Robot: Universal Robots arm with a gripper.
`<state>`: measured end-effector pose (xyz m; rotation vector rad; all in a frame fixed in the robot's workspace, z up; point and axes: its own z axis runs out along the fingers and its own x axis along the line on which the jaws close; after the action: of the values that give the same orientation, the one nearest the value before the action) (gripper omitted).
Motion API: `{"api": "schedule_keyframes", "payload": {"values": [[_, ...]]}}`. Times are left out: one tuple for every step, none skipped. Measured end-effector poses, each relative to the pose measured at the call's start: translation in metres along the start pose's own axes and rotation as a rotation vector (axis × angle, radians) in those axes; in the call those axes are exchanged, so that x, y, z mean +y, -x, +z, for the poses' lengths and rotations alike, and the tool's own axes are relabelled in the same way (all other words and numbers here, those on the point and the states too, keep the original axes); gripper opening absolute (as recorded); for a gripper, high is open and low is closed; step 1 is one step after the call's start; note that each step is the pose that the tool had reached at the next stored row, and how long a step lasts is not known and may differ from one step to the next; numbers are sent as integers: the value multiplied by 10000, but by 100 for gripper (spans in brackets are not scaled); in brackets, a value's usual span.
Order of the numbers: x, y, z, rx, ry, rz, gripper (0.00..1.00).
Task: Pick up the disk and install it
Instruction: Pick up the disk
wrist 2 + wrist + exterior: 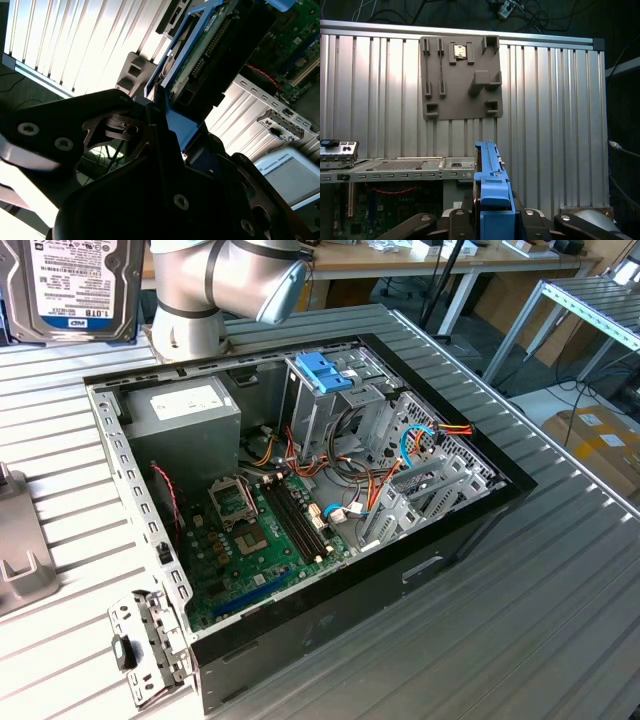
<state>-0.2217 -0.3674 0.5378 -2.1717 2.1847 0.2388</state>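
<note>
The disk (492, 175) is a flat drive in a light blue carrier, and it stands on edge between my gripper's fingers. In the second wrist view my gripper (159, 116) is shut on the carrier's end, and the disk (200, 55) reaches away from it with its green circuit board showing. In the first wrist view my gripper (495, 216) clamps the blue frame from both sides. In the exterior view the disk (70, 285) hangs high at the exterior view's left, its labelled face showing, above the table and beside the open computer case (110, 440).
Inside the case a darker blue latch piece (325, 370) tops a grey metal cage, with the motherboard (265, 530) and loose cables beside it. A grey holder plate (462, 75) lies on the ribbed table. A metal bracket (145, 645) lies by the case's near corner.
</note>
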Motion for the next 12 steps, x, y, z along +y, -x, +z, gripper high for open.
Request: {"api": "schedule_keyframes", "payload": {"values": [[-8, 0, 0, 0, -1, 0, 37], [-14, 0, -1, 0, 0, 0, 37], [-23, 0, -2, 0, 0, 0, 37], [-32, 0, -2, 0, 0, 0, 37], [-43, 0, -3, 0, 0, 0, 37], [-52, 0, -4, 0, 0, 0, 37], [-59, 0, -4, 0, 0, 0, 37], [-66, 0, -4, 0, -1, 0, 37], [-75, 1, -5, 0, 0, 0, 37], [-83, 1, -6, 0, 0, 0, 37], [-91, 1, -6, 0, -1, 0, 37], [-98, 1, -7, 0, 0, 0, 37]]}}
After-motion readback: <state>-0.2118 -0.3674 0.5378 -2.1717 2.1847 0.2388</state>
